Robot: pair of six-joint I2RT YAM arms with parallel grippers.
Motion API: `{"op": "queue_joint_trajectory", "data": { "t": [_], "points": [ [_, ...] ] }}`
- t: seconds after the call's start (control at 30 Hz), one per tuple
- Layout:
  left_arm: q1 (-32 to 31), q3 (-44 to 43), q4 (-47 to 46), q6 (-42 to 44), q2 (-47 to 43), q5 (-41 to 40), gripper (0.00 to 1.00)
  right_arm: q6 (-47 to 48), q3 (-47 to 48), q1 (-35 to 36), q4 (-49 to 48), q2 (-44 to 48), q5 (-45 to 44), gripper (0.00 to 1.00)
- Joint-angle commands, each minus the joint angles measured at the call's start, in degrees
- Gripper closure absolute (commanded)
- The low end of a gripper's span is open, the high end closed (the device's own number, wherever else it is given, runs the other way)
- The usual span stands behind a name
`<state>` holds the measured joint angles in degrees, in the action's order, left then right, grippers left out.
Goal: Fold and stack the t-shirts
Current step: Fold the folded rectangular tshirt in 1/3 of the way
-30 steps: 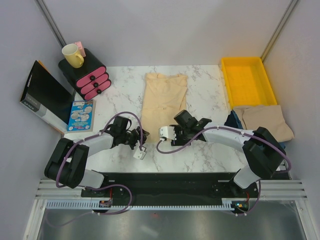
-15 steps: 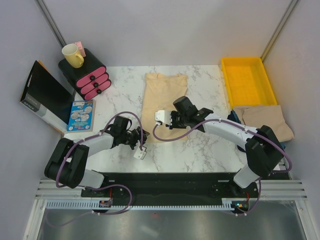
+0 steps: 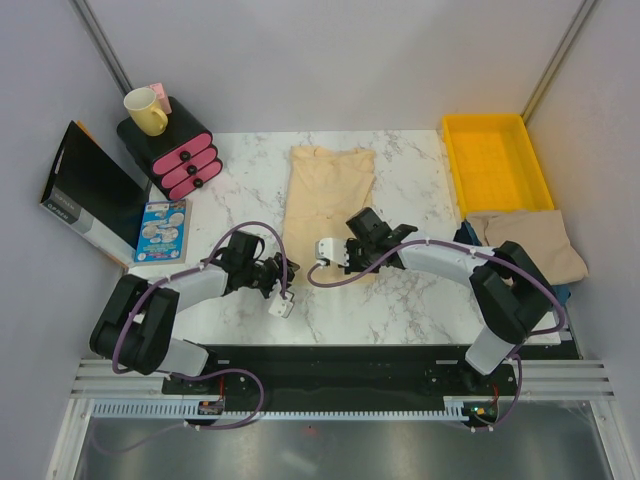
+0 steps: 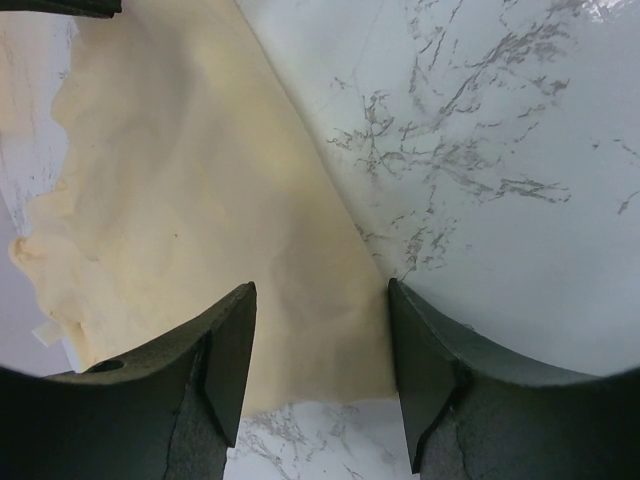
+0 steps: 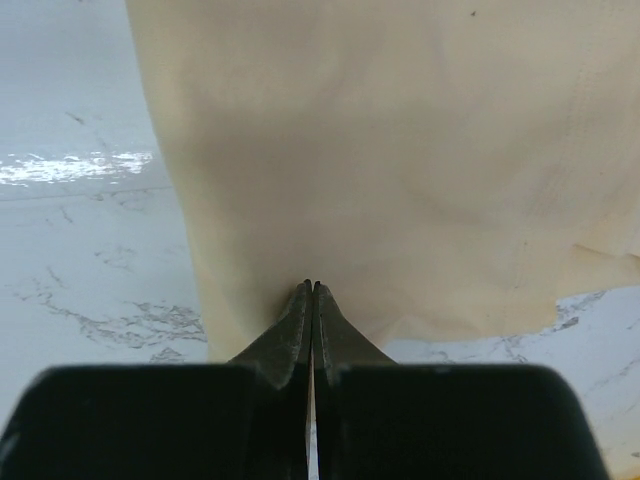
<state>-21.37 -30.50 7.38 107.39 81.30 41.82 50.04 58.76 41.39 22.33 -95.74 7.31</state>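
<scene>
A cream t-shirt [image 3: 330, 195] lies folded into a long strip on the middle of the marble table, also filling the right wrist view [image 5: 400, 150] and the left wrist view [image 4: 180, 200]. My right gripper [image 3: 335, 268] [image 5: 312, 285] is shut on the t-shirt's near hem, right of its middle. The left gripper [image 3: 289, 274] [image 4: 320, 290] stands open just above the shirt's near left corner, one finger over fabric and one over marble, holding nothing. A second, tan t-shirt [image 3: 525, 245] lies folded at the right edge.
A yellow tray [image 3: 497, 165] sits at the back right, above the tan shirt; a dark blue thing [image 3: 465, 238] pokes out beside that shirt. A pink drawer unit [image 3: 185, 160] with a yellow mug [image 3: 145, 110], a black box [image 3: 85, 190] and a booklet [image 3: 160, 230] stand at the left.
The right jaws have closed from wide open to fully shut at the shirt's near hem, the wrist shifting slightly over the fabric. The left arm has not moved.
</scene>
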Motion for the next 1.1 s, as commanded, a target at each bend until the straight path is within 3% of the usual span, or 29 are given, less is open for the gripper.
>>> {"op": "queue_joint_trajectory", "data": {
  "t": [0.0, 0.37, 0.4, 0.5, 0.53, 0.63, 0.83, 1.07],
  "points": [
    [-0.34, -1.49, -0.08, -1.49, 1.23, -0.51, 0.38, -1.26, -0.49, 0.18, 3.24, 0.03, 3.41, 1.0],
    [-0.7, -2.54, -0.35, -1.66, 1.94, -0.51, 0.38, -2.58, -2.34, 0.36, 2.38, -2.52, 1.84, 0.98],
    [-0.7, -2.55, -0.43, -1.84, 1.85, -0.51, 0.38, -2.41, -2.08, 0.19, 1.76, -2.52, 0.79, 0.95],
    [-0.78, -2.2, -0.43, -1.84, 1.5, -0.69, 0.38, -2.05, 0.12, -0.77, 0.35, -1.9, -2.56, 0.75],
    [-0.78, -2.11, -0.43, -1.75, 1.5, -0.6, 0.38, -2.23, 1.08, -1.04, 0.61, -1.64, -2.74, 0.61],
    [-0.87, -1.84, -0.35, -1.92, 1.15, -0.6, 0.38, -1.79, 4.86, -1.83, 2.28, -0.33, -3.71, 0.46],
    [-1.22, -1.93, -0.43, -2.36, 0.79, -0.6, 0.38, -0.47, 9.26, -2.01, 11.06, 3.8, 0.85, 0.35],
    [-1.4, -1.23, -0.43, -3.16, 0.18, -0.87, 0.38, -1.08, 2.08, -0.26, 12.67, 8.99, 3.33, 0.27]
  ]
}}
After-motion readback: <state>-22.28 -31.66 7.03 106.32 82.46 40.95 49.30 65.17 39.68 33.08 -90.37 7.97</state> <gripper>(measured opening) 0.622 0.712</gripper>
